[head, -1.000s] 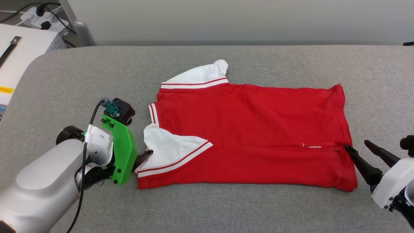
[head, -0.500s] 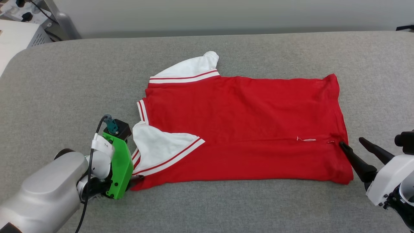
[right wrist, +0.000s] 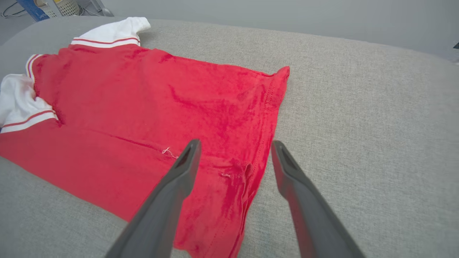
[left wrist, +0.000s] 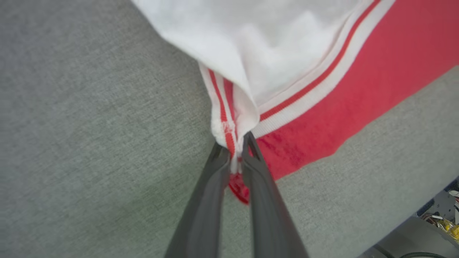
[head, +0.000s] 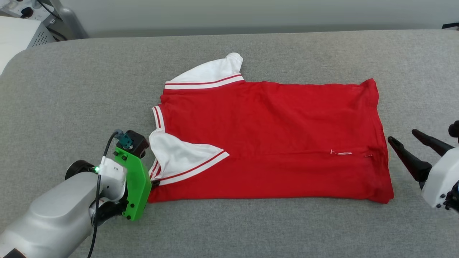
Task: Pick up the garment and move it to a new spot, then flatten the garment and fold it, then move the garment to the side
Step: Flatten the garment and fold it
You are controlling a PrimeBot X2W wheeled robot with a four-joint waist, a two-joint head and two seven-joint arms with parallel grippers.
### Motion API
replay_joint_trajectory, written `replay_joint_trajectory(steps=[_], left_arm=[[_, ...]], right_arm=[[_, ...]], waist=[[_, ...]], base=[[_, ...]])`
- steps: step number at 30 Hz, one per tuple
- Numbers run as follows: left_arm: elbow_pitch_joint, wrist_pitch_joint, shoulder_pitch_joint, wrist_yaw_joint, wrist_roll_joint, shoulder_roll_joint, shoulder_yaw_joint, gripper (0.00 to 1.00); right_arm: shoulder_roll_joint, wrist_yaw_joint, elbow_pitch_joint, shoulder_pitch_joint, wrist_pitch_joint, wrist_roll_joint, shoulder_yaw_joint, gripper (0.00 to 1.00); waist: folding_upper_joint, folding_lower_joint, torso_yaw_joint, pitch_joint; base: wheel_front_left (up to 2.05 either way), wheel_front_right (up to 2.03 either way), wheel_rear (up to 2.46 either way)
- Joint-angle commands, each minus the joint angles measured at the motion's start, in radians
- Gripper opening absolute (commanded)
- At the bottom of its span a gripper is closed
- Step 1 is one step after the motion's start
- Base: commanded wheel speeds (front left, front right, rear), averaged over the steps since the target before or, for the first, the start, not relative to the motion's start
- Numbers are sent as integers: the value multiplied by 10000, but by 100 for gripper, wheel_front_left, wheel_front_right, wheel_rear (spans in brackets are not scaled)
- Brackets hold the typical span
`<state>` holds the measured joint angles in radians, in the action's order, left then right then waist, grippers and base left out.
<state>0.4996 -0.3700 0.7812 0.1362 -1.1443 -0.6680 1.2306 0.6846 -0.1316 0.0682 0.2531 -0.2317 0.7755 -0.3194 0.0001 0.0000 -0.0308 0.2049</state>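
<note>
The garment (head: 269, 136) lies flat on the grey table, plain red side up, white sleeves at the left, hem at the right. My left gripper (head: 154, 182) sits at its near left corner, mostly behind the green wrist mount. In the left wrist view the left gripper (left wrist: 233, 143) is shut on the striped sleeve trim and red corner of the garment (left wrist: 322, 89). My right gripper (head: 401, 135) is open just right of the hem. In the right wrist view the right gripper (right wrist: 235, 143) hovers over the hem corner of the garment (right wrist: 161, 100), fingers spread.
The grey padded table (head: 229, 229) extends well beyond the shirt on all sides. A white equipment box (head: 18, 36) and cables stand off the table's far left corner. A pale wall runs behind the far edge.
The left gripper shifted to the shirt's near left corner and shut on the sleeve trim. The right gripper drew slightly off the hem, still open. The head camera tilted a little.
</note>
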Motion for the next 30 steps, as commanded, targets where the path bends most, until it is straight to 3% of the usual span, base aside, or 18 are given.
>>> replay_joint_trajectory(steps=[1,9,15,30], left_arm=[[-111,261,62,-56,151,-10,5,0],[-942,849,247,-240,795,-346,8,0],[-1470,923,310,-449,962,-374,5,0],[-1517,1149,142,-550,927,-311,-2,0]], right_arm=[[184,9,-117,218,-305,-95,36,100],[962,9,-345,597,-3030,-157,-322,100],[675,9,214,753,-4438,25,-644,100],[-689,9,2892,896,-4004,158,-1823,100]], waist=[[-1,0,47,-25],[-1,0,266,-52],[-1,0,422,102],[-1,0,674,478]], base=[[0,0,0],[0,0,0],[0,0,0],[0,0,0]])
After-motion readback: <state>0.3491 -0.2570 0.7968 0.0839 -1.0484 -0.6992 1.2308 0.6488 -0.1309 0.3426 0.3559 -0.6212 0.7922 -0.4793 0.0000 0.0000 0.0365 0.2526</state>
